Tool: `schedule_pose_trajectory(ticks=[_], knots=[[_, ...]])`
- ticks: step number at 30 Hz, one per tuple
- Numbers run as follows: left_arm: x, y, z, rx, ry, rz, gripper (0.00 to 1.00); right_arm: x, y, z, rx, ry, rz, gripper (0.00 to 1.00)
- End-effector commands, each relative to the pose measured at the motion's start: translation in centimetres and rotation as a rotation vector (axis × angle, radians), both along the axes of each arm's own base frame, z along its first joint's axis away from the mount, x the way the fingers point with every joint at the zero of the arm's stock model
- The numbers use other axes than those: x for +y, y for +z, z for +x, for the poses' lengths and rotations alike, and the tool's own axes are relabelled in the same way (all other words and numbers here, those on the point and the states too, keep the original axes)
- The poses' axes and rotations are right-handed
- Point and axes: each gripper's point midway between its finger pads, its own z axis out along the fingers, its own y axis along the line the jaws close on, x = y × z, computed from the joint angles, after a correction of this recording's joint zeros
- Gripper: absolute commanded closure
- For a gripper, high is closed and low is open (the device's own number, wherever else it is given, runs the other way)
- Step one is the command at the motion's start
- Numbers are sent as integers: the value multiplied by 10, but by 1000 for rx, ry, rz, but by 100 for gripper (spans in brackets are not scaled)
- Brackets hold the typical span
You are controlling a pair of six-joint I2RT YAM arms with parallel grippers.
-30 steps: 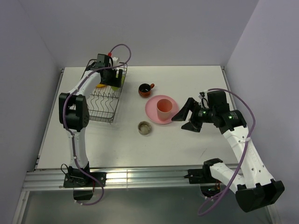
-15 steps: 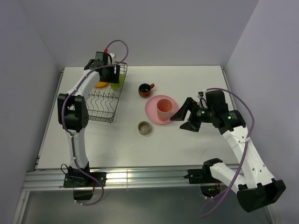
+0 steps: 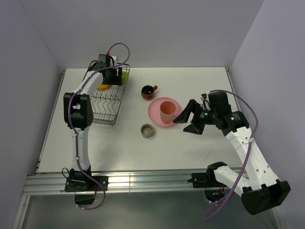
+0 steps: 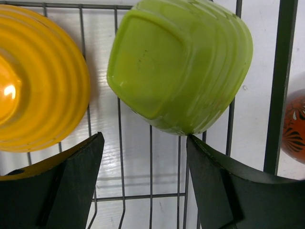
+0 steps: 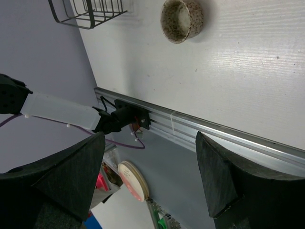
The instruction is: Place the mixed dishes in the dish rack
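Observation:
The black wire dish rack (image 3: 107, 102) stands at the far left. The orange-yellow bowl (image 4: 40, 78) and the yellow-green squarish bowl (image 4: 178, 62) lie in its far end. My left gripper (image 3: 110, 76) hovers over them, open and empty, its right fingertip close to the green bowl's edge. The pink tumbler (image 3: 167, 111) stands on the pink plate (image 3: 155, 114) mid-table. The red-brown mug (image 3: 149, 91) sits behind the plate, and the grey-brown dish (image 3: 147, 130) in front of it. My right gripper (image 3: 187, 120) is open and empty, just right of the plate.
The table's white top ends at a metal rail (image 3: 143, 180) along the near edge. Grey walls close in the back and both sides. The right wrist view shows the grey-brown dish (image 5: 181, 20) and the rack's corner (image 5: 88, 12).
My left gripper has drawn back a little toward the rack's far edge, leaving the green bowl in the rack. My right gripper has edged slightly left toward the pink plate.

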Motion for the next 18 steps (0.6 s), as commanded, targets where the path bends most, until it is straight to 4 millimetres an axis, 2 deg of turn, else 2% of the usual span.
schedule_pose_trajectory(ticks=[1, 6, 12, 16, 17, 18], knots=[[-15, 15, 10, -46, -39, -69, 24, 2, 6, 6, -43, 9, -5, 16], [-19, 21, 12, -71, -54, -87, 25, 2, 4, 5, -42, 11, -5, 16], [-20, 44, 13, -109, -48, -109, 24, 3, 4, 8, -41, 7, 0, 16], [-19, 46, 5, -88, -42, -101, 27, 4, 3, 8, -42, 8, 5, 16], [-16, 40, 3, -91, -36, -89, 27, 4, 3, 8, -42, 7, 4, 16], [-14, 47, 3, -112, -40, -81, 27, 4, 2, 8, -38, 9, 5, 16]])
